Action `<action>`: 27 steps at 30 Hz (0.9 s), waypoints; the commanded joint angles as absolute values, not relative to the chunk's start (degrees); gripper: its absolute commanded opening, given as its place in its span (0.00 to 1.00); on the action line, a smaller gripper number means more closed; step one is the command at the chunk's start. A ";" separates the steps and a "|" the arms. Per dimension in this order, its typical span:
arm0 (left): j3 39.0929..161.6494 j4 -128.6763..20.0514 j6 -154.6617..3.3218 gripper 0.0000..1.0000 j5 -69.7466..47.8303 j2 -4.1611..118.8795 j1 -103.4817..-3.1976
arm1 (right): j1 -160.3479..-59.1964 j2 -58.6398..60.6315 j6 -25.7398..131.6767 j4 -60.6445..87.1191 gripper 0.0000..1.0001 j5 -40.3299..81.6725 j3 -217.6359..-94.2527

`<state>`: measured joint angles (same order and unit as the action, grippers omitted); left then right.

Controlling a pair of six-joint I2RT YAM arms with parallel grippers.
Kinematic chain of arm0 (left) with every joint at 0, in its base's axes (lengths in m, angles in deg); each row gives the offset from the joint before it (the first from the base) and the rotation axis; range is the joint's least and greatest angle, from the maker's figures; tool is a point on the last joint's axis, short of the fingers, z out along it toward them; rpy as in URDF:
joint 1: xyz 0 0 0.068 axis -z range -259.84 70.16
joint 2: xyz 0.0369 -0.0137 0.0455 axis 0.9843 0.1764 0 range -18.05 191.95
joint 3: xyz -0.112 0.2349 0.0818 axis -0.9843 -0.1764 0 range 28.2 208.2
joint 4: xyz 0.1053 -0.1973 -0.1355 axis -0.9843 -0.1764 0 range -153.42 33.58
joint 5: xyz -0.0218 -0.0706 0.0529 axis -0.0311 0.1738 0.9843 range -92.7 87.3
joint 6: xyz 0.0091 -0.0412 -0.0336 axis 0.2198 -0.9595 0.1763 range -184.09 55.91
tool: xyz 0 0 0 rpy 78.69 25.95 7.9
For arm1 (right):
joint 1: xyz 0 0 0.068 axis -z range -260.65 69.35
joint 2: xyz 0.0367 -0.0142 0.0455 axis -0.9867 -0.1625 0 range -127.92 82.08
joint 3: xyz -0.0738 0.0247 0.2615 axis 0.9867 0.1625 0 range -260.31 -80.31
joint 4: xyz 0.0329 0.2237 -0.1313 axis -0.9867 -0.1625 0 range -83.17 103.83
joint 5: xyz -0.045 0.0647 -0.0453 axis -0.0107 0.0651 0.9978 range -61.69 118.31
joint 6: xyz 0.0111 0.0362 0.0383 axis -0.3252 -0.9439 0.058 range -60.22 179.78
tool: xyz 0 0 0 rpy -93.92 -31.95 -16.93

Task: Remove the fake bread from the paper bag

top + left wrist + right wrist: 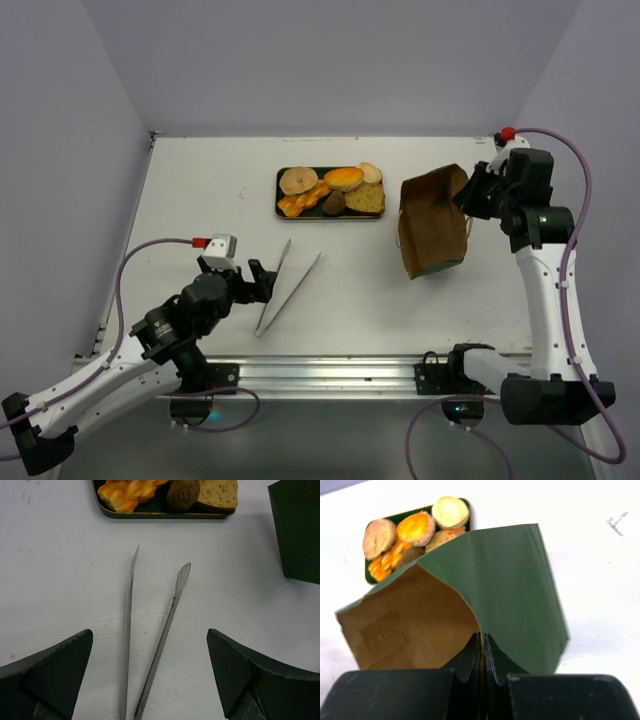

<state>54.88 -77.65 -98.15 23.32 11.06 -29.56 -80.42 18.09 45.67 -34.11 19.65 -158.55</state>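
The fake bread (330,190) lies on a flat dark green tray (330,217) at the table's back middle: an orange braided loaf (127,492), a dark piece (182,492), a toast slice (217,495), round buns (379,537) and a golden roll (416,527). The paper bag (433,222) stands right of the tray, dark green outside (510,580) and brown inside (405,625), its mouth tipped toward the front. No bread shows in the part of its inside that I see. My right gripper (481,639) is shut on the bag's rim. My left gripper (149,632) hangs open over the handle end of the metal tongs (165,630).
The tongs (285,285) lie on the white table in front of the tray, tips pointing toward it. The bag's green side (297,530) stands at the right in the left wrist view. Grey walls close in the table at the back and sides.
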 commanded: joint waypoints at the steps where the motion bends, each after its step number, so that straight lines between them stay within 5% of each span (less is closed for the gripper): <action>1: 58.26 -81.20 -99.77 1.00 27.27 10.08 -29.39 | -77.31 17.74 40.98 -33.46 0.00 18.56 -160.56; 10: 58.61 -81.82 -100.13 1.00 26.75 8.76 -29.39 | -74.67 13.97 42.90 -27.39 0.00 19.52 -153.26; 13: 58.79 -82.08 -100.13 1.00 26.57 8.67 -29.48 | -74.41 13.52 44.49 -25.90 0.08 20.66 -152.91; 18: 59.05 -81.99 -99.86 1.00 26.66 8.23 -29.39 | -73.88 15.71 49.22 -23.27 0.32 24.09 -153.96; 22: 59.49 -81.64 -99.42 1.00 26.31 8.41 -29.39 | -73.88 19.22 53.45 -21.24 0.65 24.97 -155.19; 27: 61.07 -81.46 -98.81 1.00 25.87 8.67 -29.39 | -73.88 21.25 58.02 -20.71 0.82 25.76 -158.70</action>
<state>57.87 -82.26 -98.98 24.79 8.70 -29.56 -74.14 19.01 53.37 -24.34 23.97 -154.88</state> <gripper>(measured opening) 0.994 0.803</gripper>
